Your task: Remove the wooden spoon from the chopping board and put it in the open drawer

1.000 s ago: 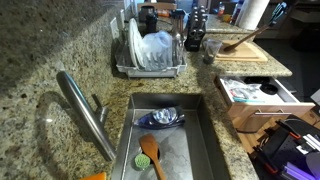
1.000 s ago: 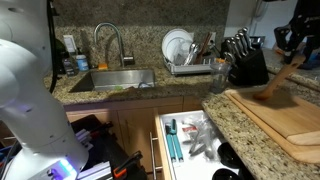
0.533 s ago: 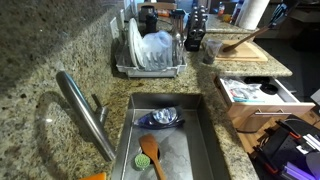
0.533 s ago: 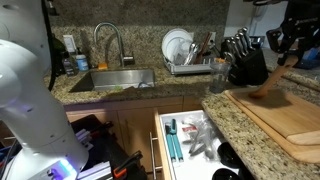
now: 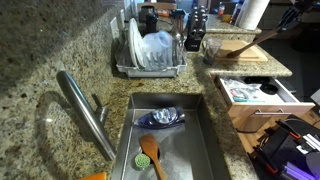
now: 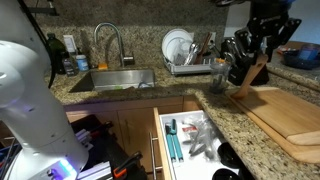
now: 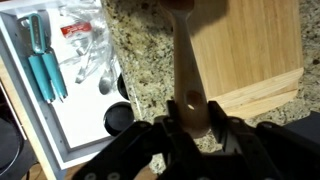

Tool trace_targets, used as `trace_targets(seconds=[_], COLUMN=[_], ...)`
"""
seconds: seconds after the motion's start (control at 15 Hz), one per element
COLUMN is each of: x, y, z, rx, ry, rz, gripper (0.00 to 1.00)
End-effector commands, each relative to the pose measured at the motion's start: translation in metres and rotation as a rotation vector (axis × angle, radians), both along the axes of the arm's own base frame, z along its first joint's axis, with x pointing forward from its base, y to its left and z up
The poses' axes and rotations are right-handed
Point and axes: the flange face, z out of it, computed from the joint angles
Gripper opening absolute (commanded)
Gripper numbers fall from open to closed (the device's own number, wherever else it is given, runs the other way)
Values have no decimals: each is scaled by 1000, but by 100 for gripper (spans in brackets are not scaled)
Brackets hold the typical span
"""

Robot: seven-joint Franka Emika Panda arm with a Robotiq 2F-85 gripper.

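In a kitchen, the gripper [image 6: 262, 48] is clamping the wooden spoon [image 6: 250, 76] tight, holding it tilted over the chopping board [image 7: 252, 50] edge and the speckled granite countertop [image 7: 140, 62], near the open drawer [image 7: 72, 112].

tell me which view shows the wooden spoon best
The wrist view: the wooden spoon fills the frame's middle, running up from the jaws along the edge of the chopping board. In both exterior views it is small and distant; in an exterior view it slants below the jaws.
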Motion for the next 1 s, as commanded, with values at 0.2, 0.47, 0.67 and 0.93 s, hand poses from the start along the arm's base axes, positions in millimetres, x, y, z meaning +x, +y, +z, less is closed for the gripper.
trace_targets(seconds=[0.2,0.47,0.67,0.93], x=[-56,-61,-60,-57], y=[20,23,29,36], z=[-10,-6,-9,-12], rx=[116,179,200,215], ry=[87,124,156,197], rz=[0,1,12,21], gripper=[10,10,10,10])
